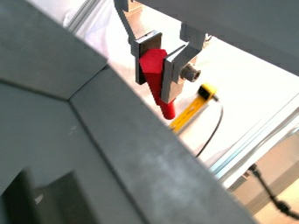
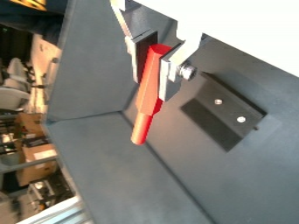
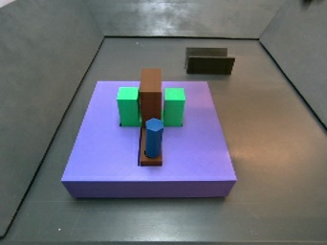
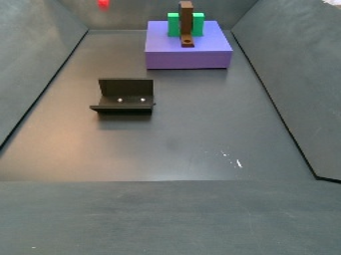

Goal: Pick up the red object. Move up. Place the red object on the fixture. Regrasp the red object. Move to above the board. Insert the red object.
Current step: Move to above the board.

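Note:
My gripper (image 1: 163, 63) is shut on the red object (image 1: 155, 74), a slim red peg that hangs tip-down between the silver fingers in both wrist views (image 2: 149, 83). It is held high above the grey floor. In a wrist view the fixture (image 2: 222, 109) lies below and beside the peg's tip. In a side view only a bit of the red object (image 4: 103, 3) shows at the top edge, far above the fixture (image 4: 124, 97). The fixture (image 3: 211, 61) stands behind the board (image 3: 192, 153). The purple board (image 4: 167, 55) bears green blocks, a brown bar and a blue peg.
Grey walls (image 3: 52, 105) enclose the floor on all sides. On the board stand the brown bar (image 3: 151, 96), the blue peg (image 3: 153, 139) and green blocks (image 3: 128, 105). A yellow strip (image 1: 193, 105) lies outside the wall.

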